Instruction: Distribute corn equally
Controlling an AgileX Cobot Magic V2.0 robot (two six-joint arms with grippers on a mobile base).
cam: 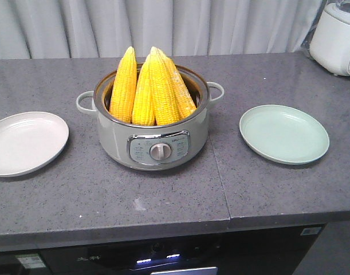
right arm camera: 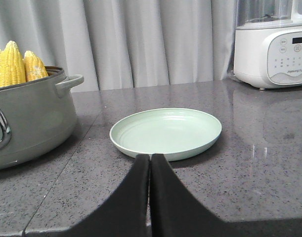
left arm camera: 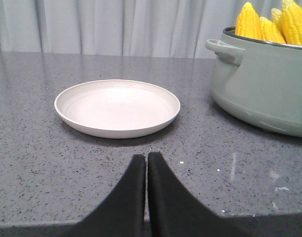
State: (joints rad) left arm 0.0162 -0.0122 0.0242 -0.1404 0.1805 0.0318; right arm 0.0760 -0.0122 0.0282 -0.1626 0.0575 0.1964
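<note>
The corn (cam: 149, 86) is bright yellow, one cob paler with whitish patches. The pot (cam: 114, 143) is sage green with a silvery panel (cam: 141, 150). My left plate (left arm camera: 116, 106) is off-white, my right plate (right arm camera: 165, 132) mint green. The counter (cam: 180, 195) is dark grey, finely speckled. The curtain (cam: 220, 26) looks pale grey, perhaps white. My jaws are black.

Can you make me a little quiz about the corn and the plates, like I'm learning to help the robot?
1. True or false: the white plate and the green plate are both bare.
2. Where is the corn? A standing in the pot; B in a basket; C in a bowl.
3. Fill in: the left gripper and the right gripper are both ____.
Key: 1 true; 2 A; 3 shut.
</note>
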